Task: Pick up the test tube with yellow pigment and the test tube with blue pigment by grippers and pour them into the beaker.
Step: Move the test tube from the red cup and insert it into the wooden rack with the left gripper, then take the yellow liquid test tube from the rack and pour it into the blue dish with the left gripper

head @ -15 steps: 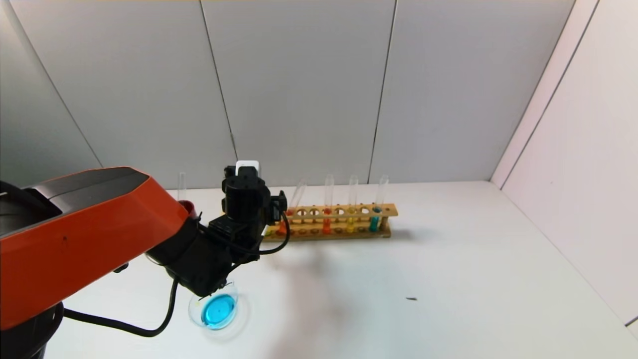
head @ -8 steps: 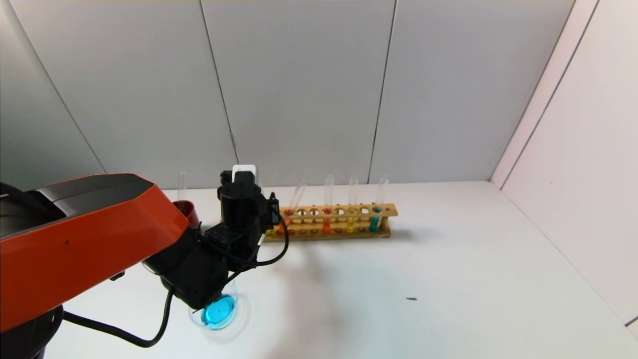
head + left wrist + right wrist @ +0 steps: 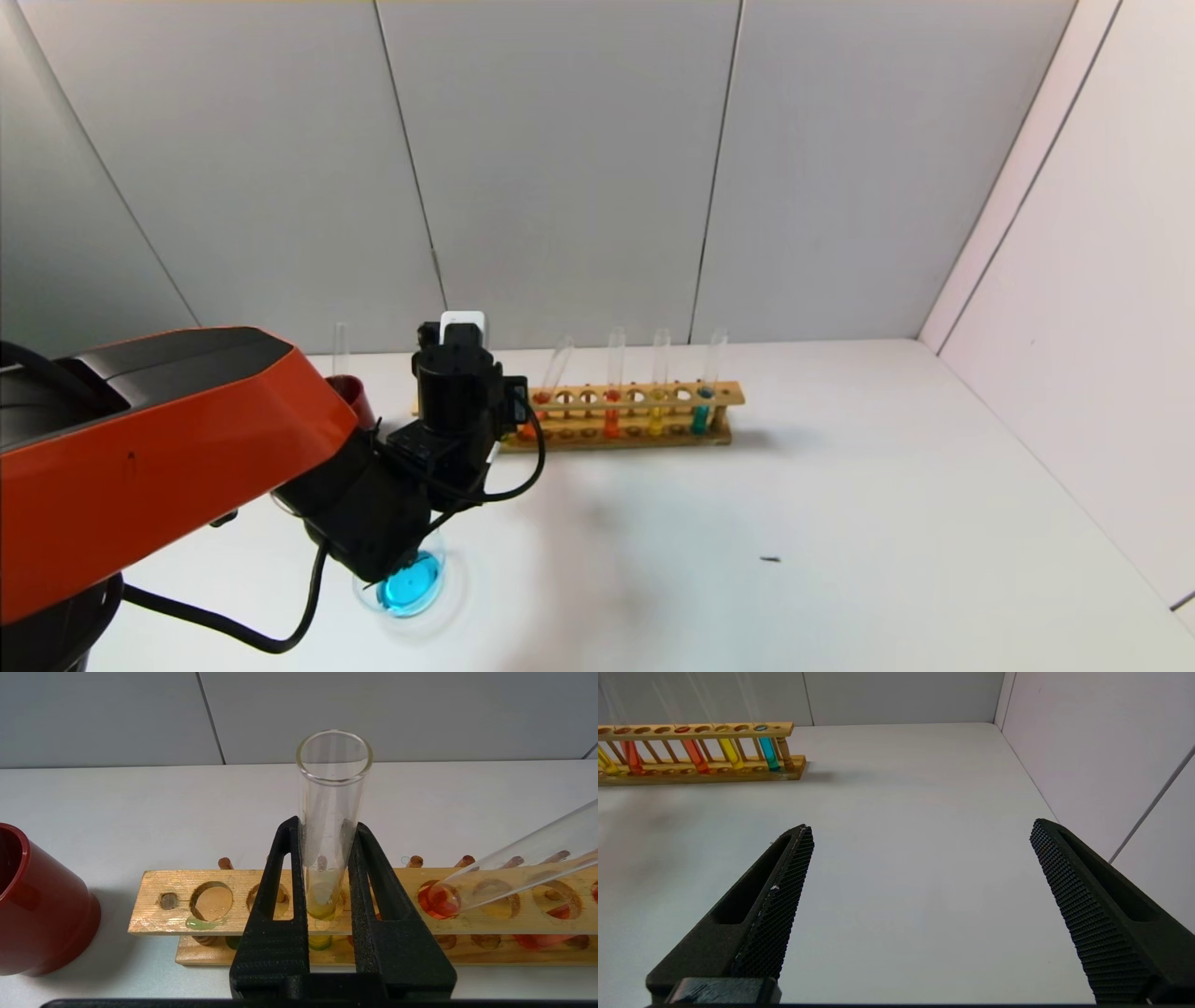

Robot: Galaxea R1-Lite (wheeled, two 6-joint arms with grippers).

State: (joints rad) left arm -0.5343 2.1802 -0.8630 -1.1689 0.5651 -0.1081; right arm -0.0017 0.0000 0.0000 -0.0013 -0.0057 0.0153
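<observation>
From the head view we see our left hand [image 3: 464, 373] at the left end of the wooden rack [image 3: 625, 417], with the beaker [image 3: 409, 579] on the bench [image 3: 840, 523] below the arm holding blue liquid only. On the left wrist view its fingers [image 3: 373, 896] clamp the test tube with yellow pigment [image 3: 331, 826], partly filled and seated in a rack hole beside the red cup [image 3: 37, 905], so we judge lifting it out comes next. The right wrist view shows our right hand [image 3: 920, 914] spread wide, empty, with the test tube with blue pigment [image 3: 768, 751] in the rack's last hole.

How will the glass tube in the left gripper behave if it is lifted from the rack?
The tube looks like thin smooth glass, so probably fragile and slippery. Yellow liquid fills only its lower part, so likely light. The left gripper holds it upright in the wooden rack; round-bottomed, it would probably roll if laid down.
</observation>
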